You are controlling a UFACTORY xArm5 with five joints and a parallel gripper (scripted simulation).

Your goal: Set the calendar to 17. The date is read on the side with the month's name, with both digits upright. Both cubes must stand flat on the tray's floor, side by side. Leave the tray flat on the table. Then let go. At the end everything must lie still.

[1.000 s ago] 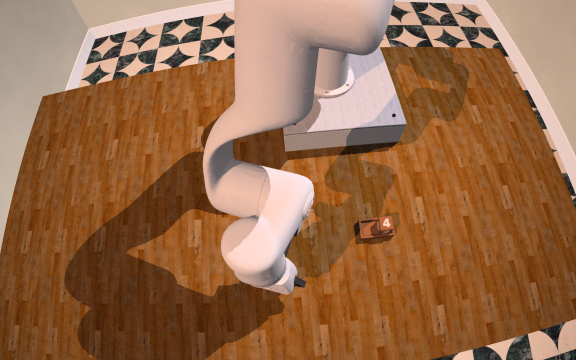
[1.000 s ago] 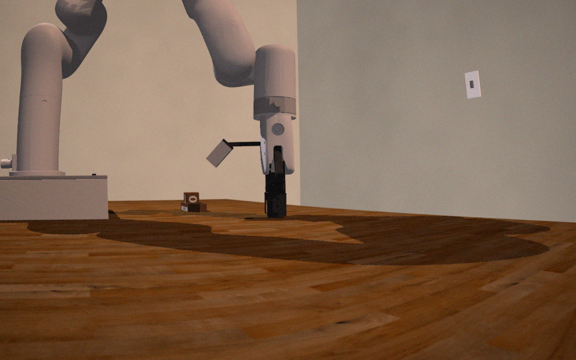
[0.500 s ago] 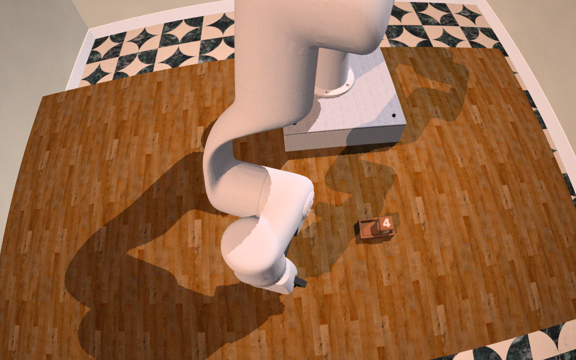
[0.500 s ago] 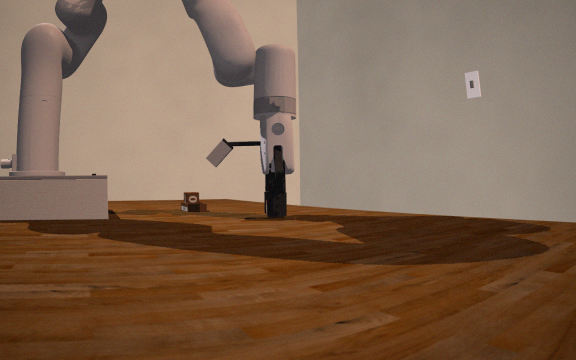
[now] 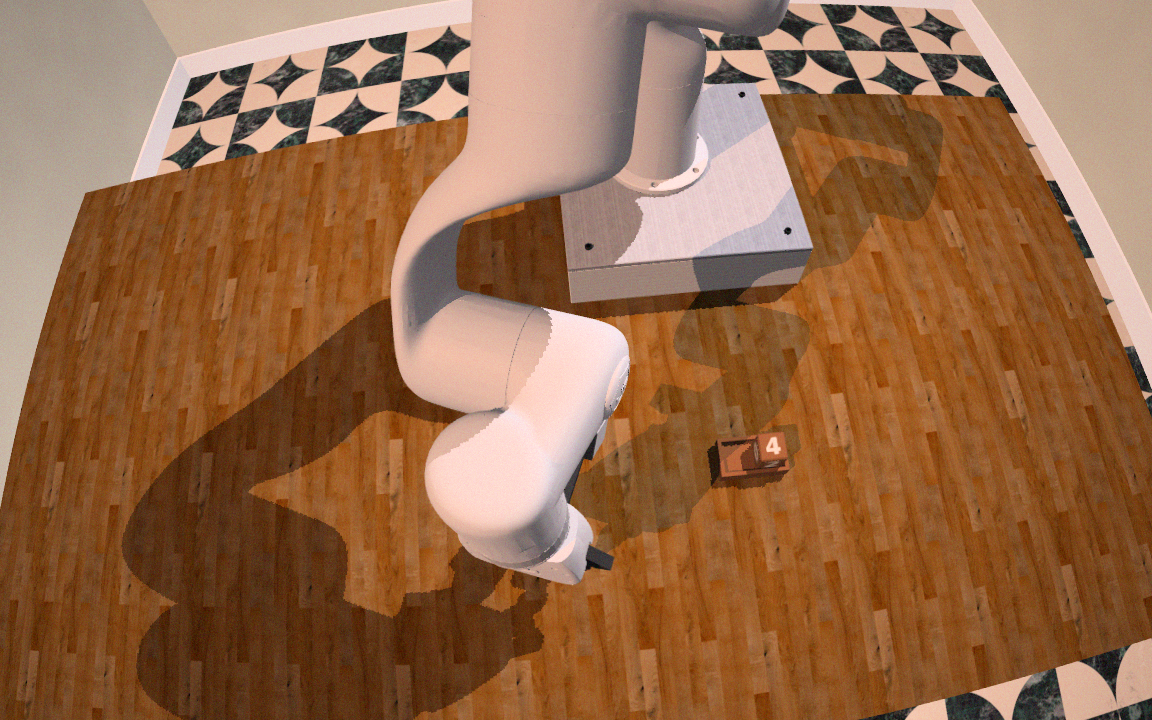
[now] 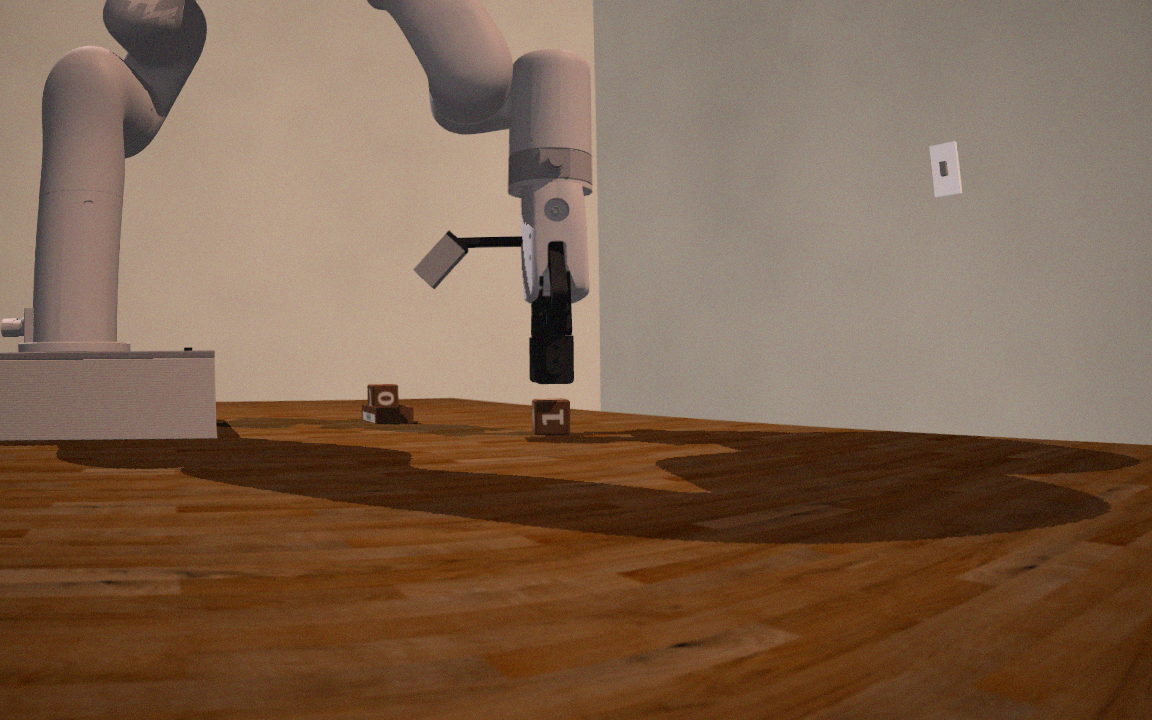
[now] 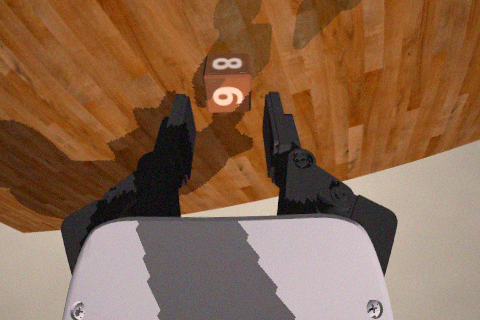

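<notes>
Wooden tabletop point(image 5: 902, 501) point(image 6: 473, 608) point(image 7: 390, 125); loose cube point(image 6: 550, 417) point(image 7: 228, 91) (hidden from above) beneath gripper point(image 5: 599, 558) point(image 6: 551, 381) point(image 7: 228, 111).

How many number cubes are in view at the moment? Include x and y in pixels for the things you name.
2: one cube point(image 5: 774, 449) point(image 6: 382, 395) sits in the tray point(image 5: 735, 478) point(image 6: 374, 416); the other point(image 6: 550, 417) point(image 7: 227, 92) stands on the table, below the open gripper point(image 6: 551, 383) point(image 7: 228, 111).

Top view: loose cube hidden — arm point(image 5: 508, 447) covers it; exterior: month's name point(image 6: 369, 415) unreadable.

Wall switch: a white plate point(image 6: 945, 169) with a small dark toggle, on the grey-green wall point(image 6: 786, 268)
Floor: cream and dark-green patterned tiles point(image 5: 365, 62)
Skirting: a white strip point(image 5: 320, 40) between tiles and wall
</notes>
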